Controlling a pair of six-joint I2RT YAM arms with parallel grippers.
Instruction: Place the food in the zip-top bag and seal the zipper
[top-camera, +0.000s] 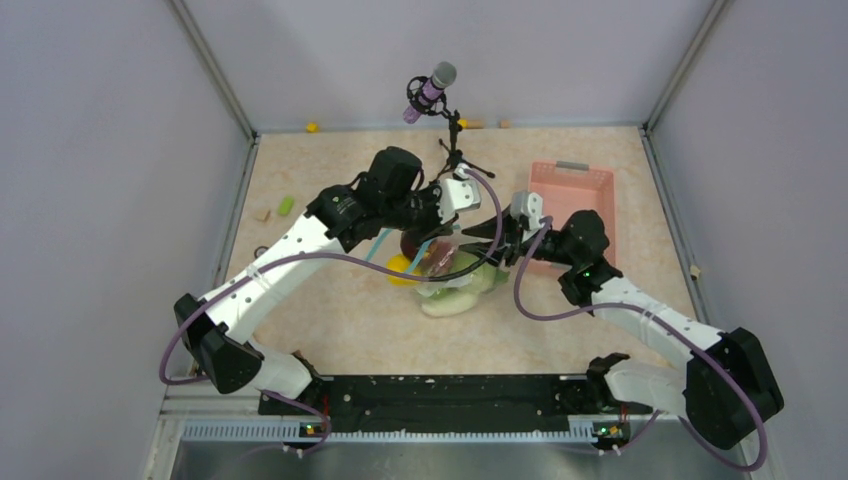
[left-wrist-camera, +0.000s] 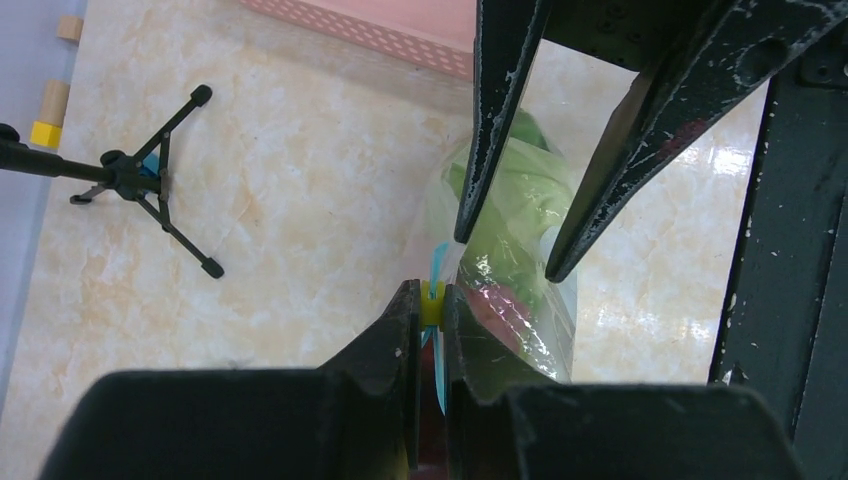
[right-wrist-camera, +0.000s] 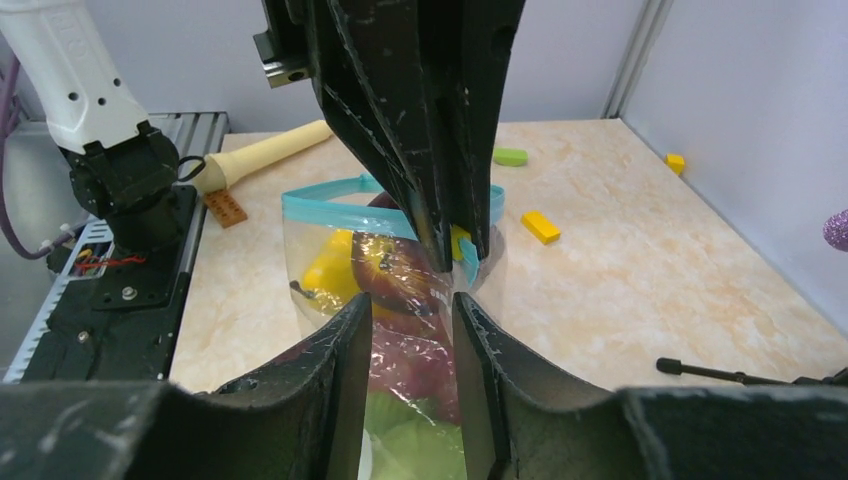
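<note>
The zip-top bag (top-camera: 455, 268) lies mid-table with the food inside. Through the plastic I see a yellow fruit (right-wrist-camera: 335, 265), a dark red piece (right-wrist-camera: 400, 270) and pale green cabbage (left-wrist-camera: 525, 190). A white oblong vegetable (top-camera: 450, 303) shows at the bag's near end. The light blue zipper (right-wrist-camera: 330, 208) curves round the still-gaping mouth. My left gripper (left-wrist-camera: 431, 295) is shut on the zipper's yellow slider at one end. My right gripper (right-wrist-camera: 410, 310) is open, its fingers (left-wrist-camera: 480, 150) standing either side of the bag's upper part just below the left gripper.
A pink basket (top-camera: 570, 200) stands to the right of the bag. A microphone on a tripod stand (top-camera: 450, 150) is just behind it. Small bits lie about: a yellow block (right-wrist-camera: 540, 227), a green piece (top-camera: 286, 205), a brown brick (right-wrist-camera: 226, 207) and a wooden stick (right-wrist-camera: 265, 155).
</note>
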